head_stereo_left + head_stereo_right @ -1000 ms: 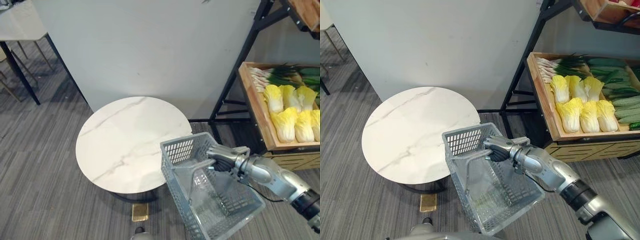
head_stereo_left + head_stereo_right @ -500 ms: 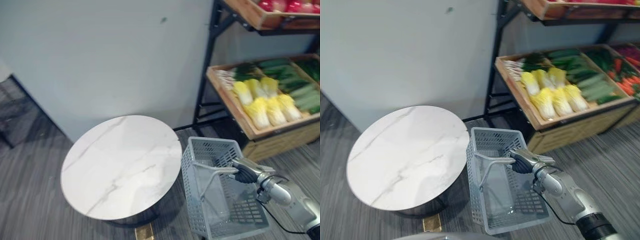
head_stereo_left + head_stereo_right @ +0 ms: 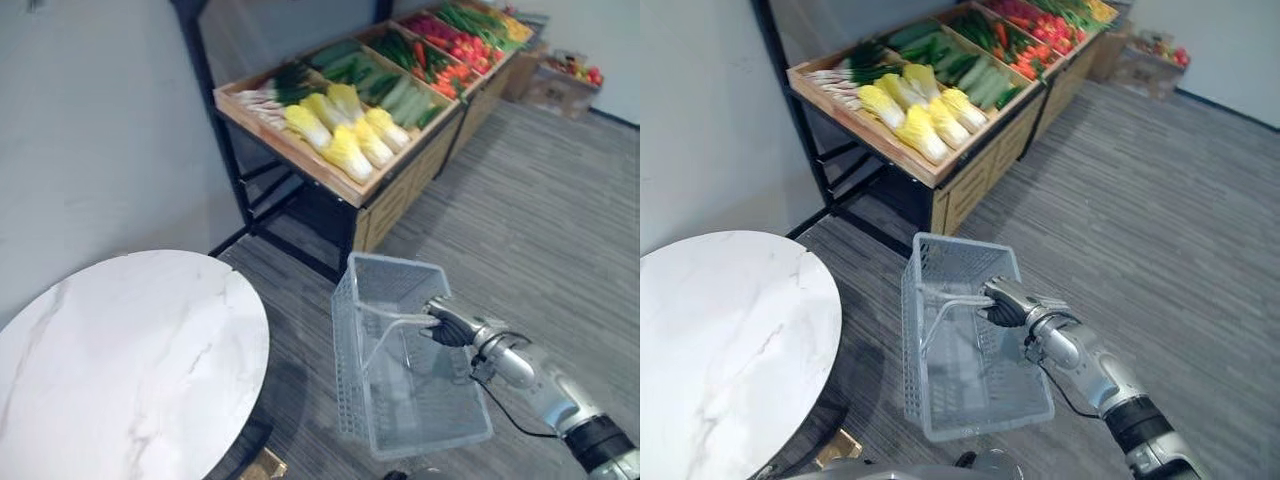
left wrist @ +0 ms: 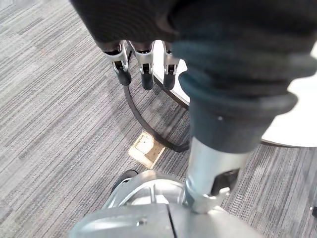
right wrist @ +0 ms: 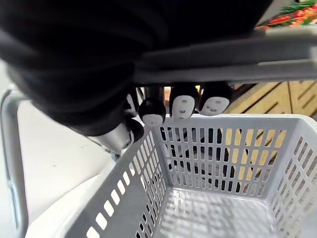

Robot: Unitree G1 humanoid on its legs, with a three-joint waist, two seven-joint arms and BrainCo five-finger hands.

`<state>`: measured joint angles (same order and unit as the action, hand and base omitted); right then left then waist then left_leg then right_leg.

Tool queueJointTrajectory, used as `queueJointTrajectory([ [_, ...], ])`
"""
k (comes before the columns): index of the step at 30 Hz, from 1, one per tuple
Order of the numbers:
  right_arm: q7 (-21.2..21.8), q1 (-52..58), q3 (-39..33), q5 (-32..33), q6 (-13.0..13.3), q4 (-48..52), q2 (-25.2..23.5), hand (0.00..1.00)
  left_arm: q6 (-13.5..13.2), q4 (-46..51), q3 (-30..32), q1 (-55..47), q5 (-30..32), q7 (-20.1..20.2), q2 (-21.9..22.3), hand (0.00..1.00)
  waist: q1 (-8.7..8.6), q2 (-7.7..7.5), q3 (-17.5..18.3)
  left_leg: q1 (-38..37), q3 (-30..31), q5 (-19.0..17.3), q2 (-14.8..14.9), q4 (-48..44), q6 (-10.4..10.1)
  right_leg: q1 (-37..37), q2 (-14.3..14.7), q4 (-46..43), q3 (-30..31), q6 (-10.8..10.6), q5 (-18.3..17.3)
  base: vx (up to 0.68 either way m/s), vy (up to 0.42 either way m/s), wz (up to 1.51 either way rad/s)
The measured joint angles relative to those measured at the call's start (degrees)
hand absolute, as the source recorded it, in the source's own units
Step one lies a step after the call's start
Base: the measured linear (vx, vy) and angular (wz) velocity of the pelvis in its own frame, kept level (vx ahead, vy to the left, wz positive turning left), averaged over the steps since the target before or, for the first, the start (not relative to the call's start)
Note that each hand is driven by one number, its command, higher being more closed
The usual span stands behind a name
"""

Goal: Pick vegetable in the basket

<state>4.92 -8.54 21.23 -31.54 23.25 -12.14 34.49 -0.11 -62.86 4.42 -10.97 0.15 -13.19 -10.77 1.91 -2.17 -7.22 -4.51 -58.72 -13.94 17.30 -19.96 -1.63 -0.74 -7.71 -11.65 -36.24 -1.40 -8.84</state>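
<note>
My right hand (image 3: 449,329) is shut on the grey handle (image 3: 396,322) of a grey plastic basket (image 3: 960,243), which hangs above the carpet with nothing in it. In the right wrist view its fingers (image 5: 183,105) curl round the handle bar (image 5: 233,62) above the basket's slotted wall (image 5: 213,158). Beyond the basket a wooden shelf tray (image 3: 300,160) holds yellow cabbages (image 3: 345,140), spring onions (image 3: 265,97), green cucumbers (image 3: 405,98) and red vegetables (image 3: 452,45). My left hand (image 4: 144,69) hangs over the floor with relaxed fingers, holding nothing.
A round white marble table (image 3: 110,360) stands at the left, close to the basket. A black shelf post (image 3: 215,130) rises beside a grey wall (image 3: 90,130). Grey carpet (image 3: 1180,220) stretches out to the right. A brass floor plate (image 4: 146,147) lies by the table.
The whole picture has swung right and tilted: the shelf has come further into view and the table has slid to the lower left. My right hand still carries the basket.
</note>
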Motion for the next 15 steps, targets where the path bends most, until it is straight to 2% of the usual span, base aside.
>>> queueJointTrajectory([
  [1,0.1,0.3,0.1,0.0,-0.1,0.0,0.0,1.0,0.0,-0.1,0.0,0.0,0.0,0.0,0.2,0.0,-0.09,0.4,0.2,0.3,0.0,0.9,0.4,0.2,0.1,0.5,1.6,2.9,0.7,0.6,1.6,-0.12,-0.181,-0.59],
  [3,0.1,1.2,-0.7,0.2,-0.8,0.2,0.3,1.0,0.1,-0.6,0.0,0.2,0.0,0.0,-0.2,0.0,-0.53,0.17,0.2,0.4,1.4,3.8,0.0,2.2,0.4,1.3,3.8,8.0,2.0,1.9,4.6,-0.12,-0.145,-0.47],
  [6,0.4,2.2,-1.7,0.2,-1.5,0.6,0.5,1.0,0.4,-1.3,0.0,0.9,0.0,0.0,-0.4,0.0,-1.84,0.07,0.1,0.3,1.9,5.5,-0.4,3.4,0.5,2.3,4.8,10.6,2.2,2.5,5.9,-0.12,-0.076,-0.08],
  [11,0.6,5.0,-7.4,0.3,-2.2,1.0,0.5,1.0,0.4,-2.2,0.5,1.4,0.4,0.2,-0.4,0.0,-2.49,0.05,0.1,0.2,4.6,6.9,-0.7,4.6,0.2,2.9,5.7,12.1,2.5,2.8,6.4,-0.11,0.026,0.01],
  [13,0.9,5.0,-7.8,0.3,-3.5,2.3,0.5,1.0,0.4,-2.2,1.0,1.3,0.7,0.2,-0.4,0.0,-2.43,-0.26,0.0,1.1,9.8,7.6,-0.8,2.8,0.4,3.1,5.9,13.6,4.2,2.7,6.8,-0.11,0.069,-0.34],
  [14,1.7,4.9,-7.7,0.4,-3.9,3.1,0.5,1.0,0.3,-2.2,2.0,1.0,0.8,0.2,-0.1,0.0,-1.86,-0.31,0.0,2.6,17.3,7.9,-1.0,0.3,0.5,3.2,6.1,14.3,6.4,3.0,7.8,-0.06,0.052,-0.88],
  [15,2.0,4.4,-7.2,0.5,-4.0,3.3,0.4,1.0,0.3,-2.2,2.8,0.6,0.9,0.2,0.6,0.0,-1.38,-0.81,-0.3,4.6,26.7,6.6,-2.5,-1.3,0.4,2.9,5.9,14.8,9.7,3.0,8.4,-0.04,0.062,-1.06],
])
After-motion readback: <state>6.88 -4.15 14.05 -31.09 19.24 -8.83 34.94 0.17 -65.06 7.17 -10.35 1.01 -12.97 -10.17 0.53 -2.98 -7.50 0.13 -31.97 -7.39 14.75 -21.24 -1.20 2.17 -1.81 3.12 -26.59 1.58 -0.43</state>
